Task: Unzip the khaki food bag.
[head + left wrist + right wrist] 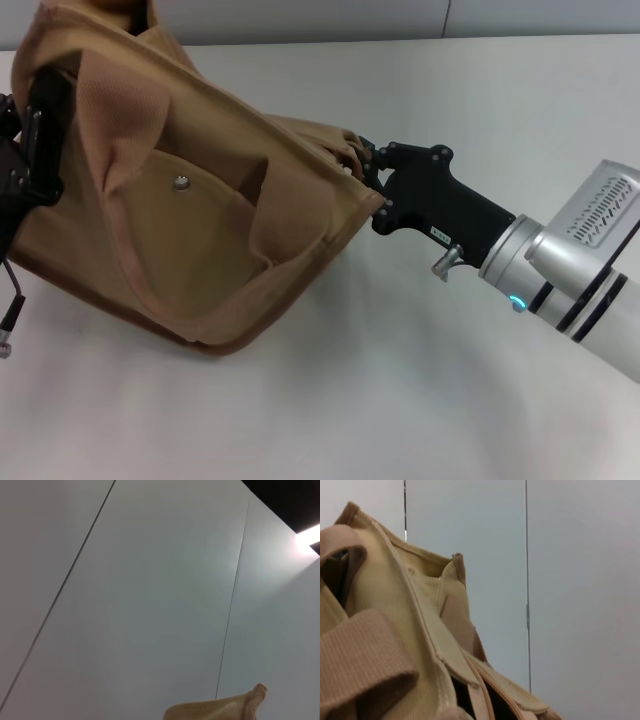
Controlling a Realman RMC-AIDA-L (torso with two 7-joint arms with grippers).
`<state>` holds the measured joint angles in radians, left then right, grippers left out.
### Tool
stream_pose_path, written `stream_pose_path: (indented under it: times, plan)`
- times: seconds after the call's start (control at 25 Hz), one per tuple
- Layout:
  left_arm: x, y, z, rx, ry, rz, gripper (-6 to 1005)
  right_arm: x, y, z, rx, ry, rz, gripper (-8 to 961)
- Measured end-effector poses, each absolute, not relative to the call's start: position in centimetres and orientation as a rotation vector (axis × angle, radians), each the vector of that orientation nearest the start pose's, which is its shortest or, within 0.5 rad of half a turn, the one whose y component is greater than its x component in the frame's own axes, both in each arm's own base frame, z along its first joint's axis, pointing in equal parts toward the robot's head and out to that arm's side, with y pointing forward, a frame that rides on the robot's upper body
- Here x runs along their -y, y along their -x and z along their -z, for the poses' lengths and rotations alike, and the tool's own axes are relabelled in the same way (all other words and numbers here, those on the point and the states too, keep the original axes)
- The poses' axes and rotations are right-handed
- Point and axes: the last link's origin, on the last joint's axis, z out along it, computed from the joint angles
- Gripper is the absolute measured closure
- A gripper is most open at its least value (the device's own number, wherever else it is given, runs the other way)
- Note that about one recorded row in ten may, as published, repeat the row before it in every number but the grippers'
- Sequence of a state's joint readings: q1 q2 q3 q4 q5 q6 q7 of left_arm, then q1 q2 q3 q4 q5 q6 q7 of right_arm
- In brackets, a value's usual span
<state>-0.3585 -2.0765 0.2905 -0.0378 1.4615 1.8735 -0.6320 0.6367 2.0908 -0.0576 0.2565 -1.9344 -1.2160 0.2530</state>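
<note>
At the far left, the left gripper [40,130] presses against the bag's left end; I cannot tell how wide it is. The khaki bag [200,200] is held tilted above the white table [400,400]. At the bag's right top corner, the right gripper [362,165] is pinched closed on its top edge.

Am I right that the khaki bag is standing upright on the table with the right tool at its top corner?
Not quite. The khaki bag is held up above the table, tilted toward the robot's right with its snap pocket facing up, as the head view shows. The right tool is indeed at its top corner, and the left tool is at the bag's opposite end.
</note>
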Motion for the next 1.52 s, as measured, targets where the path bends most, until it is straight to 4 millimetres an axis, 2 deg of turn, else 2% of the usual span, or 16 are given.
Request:
stream_pose_path:
  times: [0.2,0.32,0.48,0.6,0.84,1.04,1.2,1.28,1.4,1.44,1.48,1.52]
  plan:
    - [-24.9,28.5,-0.8,0.441,1.728,1.454,902,-32.2,-22.3,10.5,-0.374,2.211,-0.942,892]
    - [-25.0,28.3,-0.4,0.445,1.758,1.454,900,-33.7,-22.3,8.8,-0.441,2.106,-1.014,900]
    - [-25.9,27.8,0.6,0.462,1.831,1.432,897,-36.0,-22.1,5.8,-0.500,1.950,-1.131,861]
    - [-26.4,27.4,1.3,0.474,1.895,1.408,895,-36.7,-21.5,4.9,-0.512,1.888,-1.191,832]
    - [-27.2,27.4,2.1,0.555,2.022,1.381,891,-36.6,-21.8,4.7,-0.541,1.848,-1.207,773]
    - [-27.4,27.8,1.4,0.576,2.084,1.371,888,-35.7,-23.0,4.1,-0.577,1.816,-1.234,706]
    - [-27.0,28.7,-0.9,0.554,2.142,1.361,742,-34.1,-24.2,2.7,-0.564,1.816,-1.313,629]
    - [-26.5,29.2,-2.2,0.537,2.193,1.343,658,-32.8,-24.7,1.7,-0.522,1.871,-1.372,591]
    - [-25.4,30.0,-4.3,0.507,2.312,1.308,515,-30.8,-24.8,0.4,-0.430,2.049,-1.436,533]
    - [-24.6,30.3,-5.6,0.478,2.401,1.294,467,-29.3,-24.8,-0.5,-0.353,2.219,-1.459,496]
    - [-24.6,30.3,-5.6,0.478,2.401,1.294,420,-29.3,-24.8,-0.5,-0.353,2.219,-1.459,459]
    - [-24.1,30.3,-6.0,0.455,2.455,1.287,373,-28.5,-24.8,-0.8,-0.315,2.296,-1.462,422]
